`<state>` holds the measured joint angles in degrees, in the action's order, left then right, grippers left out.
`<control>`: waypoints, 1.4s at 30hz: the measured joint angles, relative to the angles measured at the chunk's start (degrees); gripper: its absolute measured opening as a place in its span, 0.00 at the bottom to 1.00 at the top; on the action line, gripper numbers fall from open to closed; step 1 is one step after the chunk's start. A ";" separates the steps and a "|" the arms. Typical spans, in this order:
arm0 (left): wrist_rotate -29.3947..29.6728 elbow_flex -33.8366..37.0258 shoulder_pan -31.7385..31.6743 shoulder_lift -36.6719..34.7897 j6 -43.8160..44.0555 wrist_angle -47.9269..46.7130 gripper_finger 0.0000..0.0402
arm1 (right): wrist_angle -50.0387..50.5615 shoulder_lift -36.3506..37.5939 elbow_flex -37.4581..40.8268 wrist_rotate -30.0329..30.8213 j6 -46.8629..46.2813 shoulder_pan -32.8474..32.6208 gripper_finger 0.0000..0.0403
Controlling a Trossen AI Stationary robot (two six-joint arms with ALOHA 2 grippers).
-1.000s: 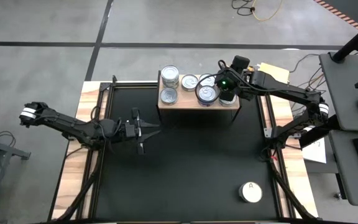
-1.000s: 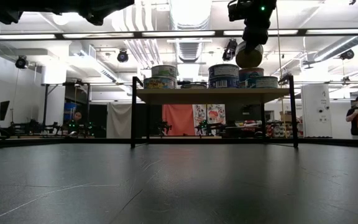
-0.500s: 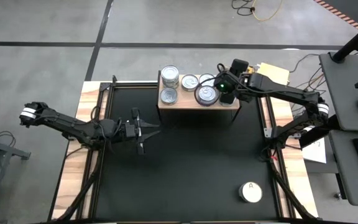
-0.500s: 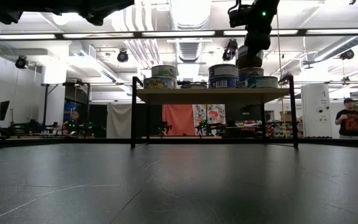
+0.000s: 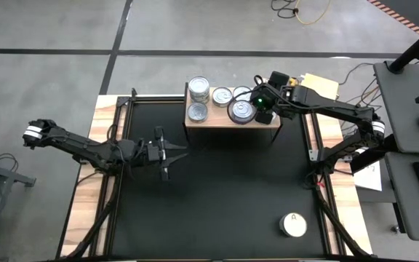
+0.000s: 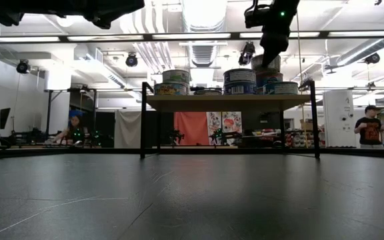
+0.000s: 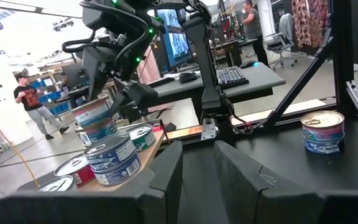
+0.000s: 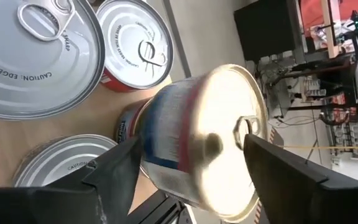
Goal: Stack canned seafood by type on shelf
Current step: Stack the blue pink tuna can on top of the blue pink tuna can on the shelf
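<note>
The wooden shelf (image 5: 217, 118) stands at the table's far edge with several tins on it, among them a two-high stack (image 5: 199, 89) and a wide tin (image 5: 242, 110). My right gripper (image 8: 191, 138) hangs over the shelf's right end, open. Its fingers stand on either side of a gold-topped tin (image 8: 210, 143). That tin lies tilted on a lower tin (image 8: 128, 127) and shows blurred; in the low view it tops the right stack (image 6: 267, 64). A white-topped tin marked "A" (image 5: 293, 225) rests on the black table, near right. My left gripper (image 5: 167, 154) waits at mid-left, level, slightly open and holding nothing. My right gripper has one finger (image 8: 114, 168) at the gold-topped tin's side wall (image 8: 157, 134) and the other (image 8: 284, 168) past its lid's rim. They come slanting down from the table's right. I cannot tell whether either finger touches the tin, which rests on the tin below.
The shelf's dark legs (image 6: 143, 120) stand on the black table. Wooden side strips (image 5: 93, 182) and arm bases flank it. People move in the room behind the table (image 6: 369, 127). Bare black surface lies between the shelf and the "A" tin.
My right gripper has sunk a little toward the shelf's right end and tipped slightly. The gold-topped tin has come down with it, from just above the right stack onto the tin beneath.
</note>
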<state>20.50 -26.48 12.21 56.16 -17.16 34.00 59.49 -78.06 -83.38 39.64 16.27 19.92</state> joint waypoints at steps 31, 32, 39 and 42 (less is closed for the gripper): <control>-0.01 0.00 0.00 0.00 1.21 -1.09 0.19 | 0.41 0.11 -0.12 -4.04 -4.34 4.41 0.65; -0.01 0.00 0.00 0.02 1.21 -1.09 0.19 | 0.46 0.11 -0.12 -4.06 -4.58 4.42 0.65; -0.01 0.00 0.00 0.02 1.21 -1.09 0.19 | 2.06 0.15 -0.12 -4.00 -6.23 4.39 0.63; -0.01 0.00 0.00 0.01 1.21 -1.09 0.19 | 2.17 0.33 -0.12 -4.02 -6.22 4.39 0.64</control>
<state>20.49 -26.48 12.21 56.17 -15.94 32.91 61.66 -77.73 -83.50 35.62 10.05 24.32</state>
